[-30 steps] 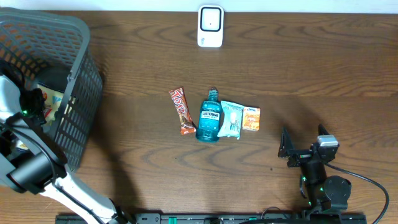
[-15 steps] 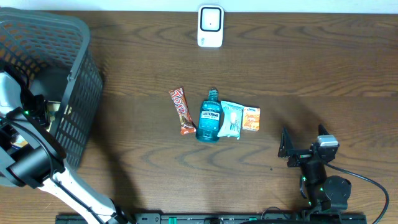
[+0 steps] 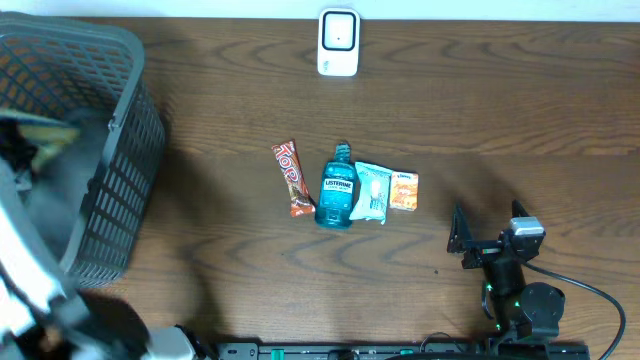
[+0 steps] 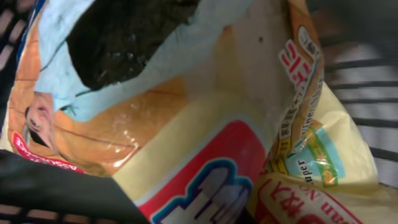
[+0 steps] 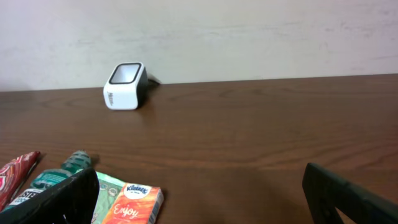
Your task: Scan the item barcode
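Overhead, a dark wooden table [image 3: 520,110] holds a grey mesh basket [image 3: 125,190] at its left edge. The left gripper [image 3: 20,148] is down over the basket, smeared by blur, with a yellowish snack packet [image 3: 50,133] at its tip. In the left wrist view that packet [image 4: 205,124] fills nearly the whole picture: yellow and orange wrapping, a pale blue panel, red lettering, and basket mesh showing at the right edge. The left jaws are closed and appear to have hold of the packet, though the fingers themselves are hard to make out. A small white scanner [image 3: 338,42] stands at the far edge of the table, well apart from the basket. In the middle of the table four items lie in a row: a red chocolate bar [image 3: 291,178], a blue-green mouthwash bottle [image 3: 337,190] on its side, a pale teal packet [image 3: 372,192] and a small orange tissue pack [image 3: 404,190]. The right gripper [image 3: 487,225] sits low near the front right of the table, its jaws spread wide and holding nothing.
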### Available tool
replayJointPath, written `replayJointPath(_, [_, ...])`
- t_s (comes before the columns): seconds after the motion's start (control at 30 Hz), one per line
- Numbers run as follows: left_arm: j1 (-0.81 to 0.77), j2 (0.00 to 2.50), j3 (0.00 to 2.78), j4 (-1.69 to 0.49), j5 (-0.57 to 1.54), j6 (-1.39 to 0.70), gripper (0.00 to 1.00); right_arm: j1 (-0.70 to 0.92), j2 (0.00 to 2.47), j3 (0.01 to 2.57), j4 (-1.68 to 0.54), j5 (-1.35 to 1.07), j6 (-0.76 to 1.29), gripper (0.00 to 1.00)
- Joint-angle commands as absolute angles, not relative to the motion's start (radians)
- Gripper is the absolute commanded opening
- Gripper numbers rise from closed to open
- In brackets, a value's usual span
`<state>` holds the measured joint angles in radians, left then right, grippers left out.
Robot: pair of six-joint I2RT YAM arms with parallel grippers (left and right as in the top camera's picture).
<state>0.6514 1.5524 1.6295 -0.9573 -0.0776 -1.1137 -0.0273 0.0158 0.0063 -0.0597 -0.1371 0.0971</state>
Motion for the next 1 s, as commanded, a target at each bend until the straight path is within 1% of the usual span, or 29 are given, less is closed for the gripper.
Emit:
replayJointPath(0.0, [0.655,1.421,1.642,-0.93,-0.073,-1.08,0.07,-0.019,0.012,0.006,-0.064,-0.133,0.088,0.99])
replayJointPath(0.1, [0.655,1.315,1.642,-0.86,0.027,-1.002,0.08,-0.019,0.012,0.006,-0.064,-0.133,0.088,0.99])
replayJointPath(0.17, [0.655,1.253,1.642,-0.813,0.13,-0.952,0.07,-0.019,0.012,0.006,-0.064,-0.133,0.088,0.99])
replayJointPath(0.33, [0.646,1.143,1.642,-0.76,0.363,-0.891,0.07,-0.019,0.012,0.006,-0.064,-0.133,0.088,0.99])
replayJointPath(0.37, [0.619,1.12,1.642,-0.745,0.424,-0.852,0.07,-0.019,0.012,0.006,-0.064,-0.133,0.088,0.99])
replayJointPath(0.47, [0.53,1.098,1.642,-0.722,0.476,-0.743,0.07,-0.019,0.012,0.006,-0.064,-0.133,0.088,0.99])
replayJointPath(0.63, [0.281,1.103,1.641,-0.743,0.47,-0.424,0.07,-0.019,0.012,0.006,-0.064,-0.133,0.088,0.99])
replayJointPath(0.7, [0.169,1.12,1.641,-0.789,0.412,-0.332,0.07,-0.019,0.012,0.006,-0.064,-0.133,0.088,0.99])
replayJointPath(0.87, [-0.052,1.191,1.641,-0.915,0.191,-0.198,0.07,-0.019,0.012,0.006,-0.064,-0.133,0.088,0.99])
replayJointPath(0.97, [-0.147,1.259,1.641,-0.985,0.087,-0.146,0.07,-0.019,0.012,0.006,-0.064,-0.133,0.088,0.99])
